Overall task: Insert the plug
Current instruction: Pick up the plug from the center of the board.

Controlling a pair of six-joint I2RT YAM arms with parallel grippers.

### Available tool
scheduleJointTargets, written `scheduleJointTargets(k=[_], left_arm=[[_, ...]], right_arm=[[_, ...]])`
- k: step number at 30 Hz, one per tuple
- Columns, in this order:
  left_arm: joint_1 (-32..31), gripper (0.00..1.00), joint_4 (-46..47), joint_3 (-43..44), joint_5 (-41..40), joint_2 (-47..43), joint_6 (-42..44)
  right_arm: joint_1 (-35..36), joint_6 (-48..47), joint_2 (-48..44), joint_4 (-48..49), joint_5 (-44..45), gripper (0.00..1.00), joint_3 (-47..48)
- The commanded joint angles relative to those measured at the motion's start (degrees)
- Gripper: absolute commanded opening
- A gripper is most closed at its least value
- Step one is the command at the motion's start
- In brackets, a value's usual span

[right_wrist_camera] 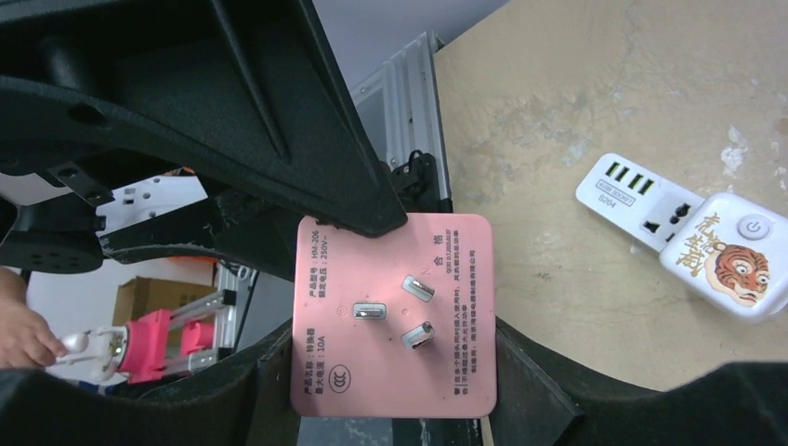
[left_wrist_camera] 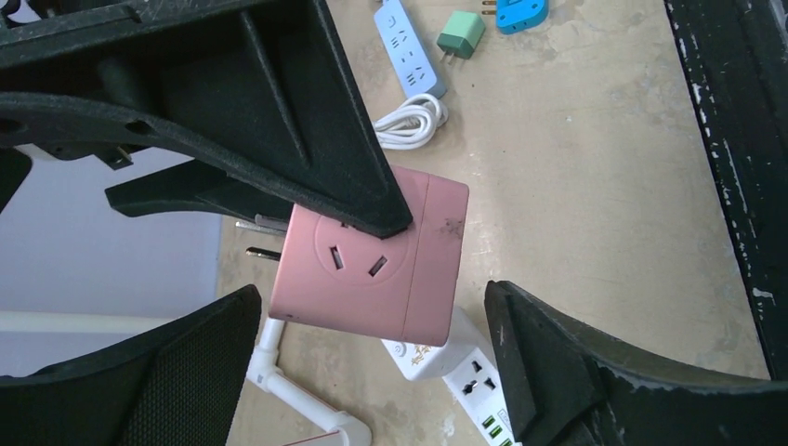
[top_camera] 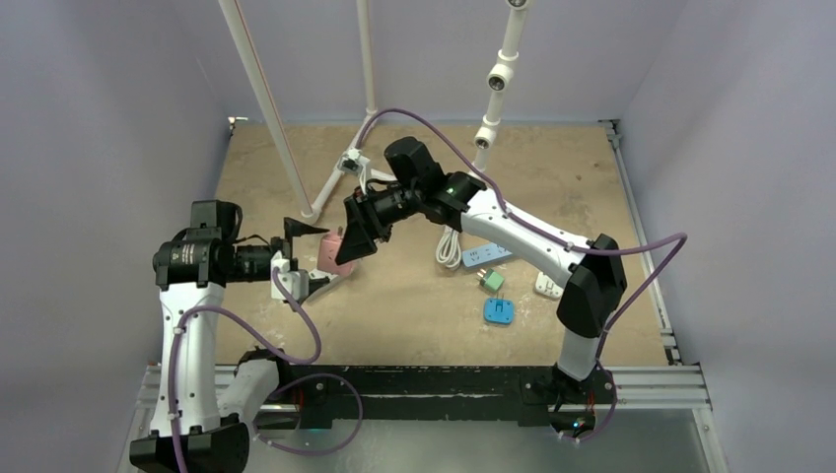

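"Where is the pink plug?"

"Just left of the middle in the top view. The right gripper squeezes it tight. That arm stretches far over to the left."

"And the left gripper?"

"Wide open. It points right, close beside the plug."

Lab: enclosed plywood bench, aluminium rails.
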Motion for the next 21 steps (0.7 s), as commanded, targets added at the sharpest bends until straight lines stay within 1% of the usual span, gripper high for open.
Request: scheduleJointTargets(k=[1, 3, 7, 9, 10, 11, 12, 13, 14, 15, 16, 17, 19, 20, 21], left_arm=[[-1.63, 0.87, -0.51, 2.27, 2.06, 0.72, -0.78], [-2.47, 0.81, -0.51, 2.47, 1.95, 1.26, -0.78], [-5.21, 0.66, -0.51, 3.0, 0.61, 2.47, -0.99], [-6.05, 0.57, -0.5, 3.34, -0.2, 3.19, -1.28], [-6.08, 0.52, -0.51, 3.53, -0.32, 3.45, -1.6], [-6.11, 0.46, -0.51, 3.73, -0.35, 3.83, -2.2], [-6.16, 0.38, -0.51, 3.94, -0.27, 4.27, -3.0], [-6.14, 0.25, -0.55, 4.03, -0.29, 4.59, -3.75], [-6.16, 0.07, -0.54, 3.76, -0.17, 4.79, -4.02], [-6.13, 0.0, -0.51, 3.4, -0.16, 4.85, -4.15], [-6.09, 0.0, -0.51, 2.86, -0.04, 4.78, -4.33], [-6.09, 0.0, -0.13, 2.33, 0.22, 4.73, -4.92], [-6.16, 0.0, 2.91, 1.22, 0.8, 4.45, -8.27], [-6.09, 0.0, 6.11, 0.77, 1.11, 4.16, -12.78], [-6.14, 0.0, 11.46, -0.11, 1.27, 3.78, -21.61]], right_arm=[[-0.01, -1.05, 0.27, -0.13, -4.37, 0.09, 4.78], [0.03, -1.08, 1.13, -0.85, -4.54, 0.09, 5.95], [0.04, -0.77, 2.51, -1.49, -4.69, 0.11, 7.59], [0.04, -0.65, 2.82, -1.6, -4.64, 0.14, 7.9], [0.04, -0.72, 2.8, -1.71, -4.37, 0.19, 7.86], [0.04, -0.8, 2.64, -1.84, -4.0, 0.27, 7.71], [0.01, -1.1, 2.25, -1.92, -3.94, 0.32, 7.4], [-0.03, -1.43, 1.66, -1.78, -2.94, 0.39, 6.96], [-0.12, -1.65, 0.85, -1.62, -1.11, 0.45, 6.53], [-0.41, -1.82, -0.01, -1.18, 0.3, 0.49, 6.1], [-0.79, -1.75, -0.92, -0.59, 0.82, 0.52, 5.63], [-1.41, -1.41, -1.7, -0.12, 1.35, 0.57, 5.47], [-2.6, -1.02, -3.31, -0.09, 3.1, 0.74, 5.19], [-3.19, -1.05, -4.05, -0.33, 4.22, 0.81, 5.03], [-3.74, -1.27, -4.81, -0.64, 5.18, 0.89, 4.78]])
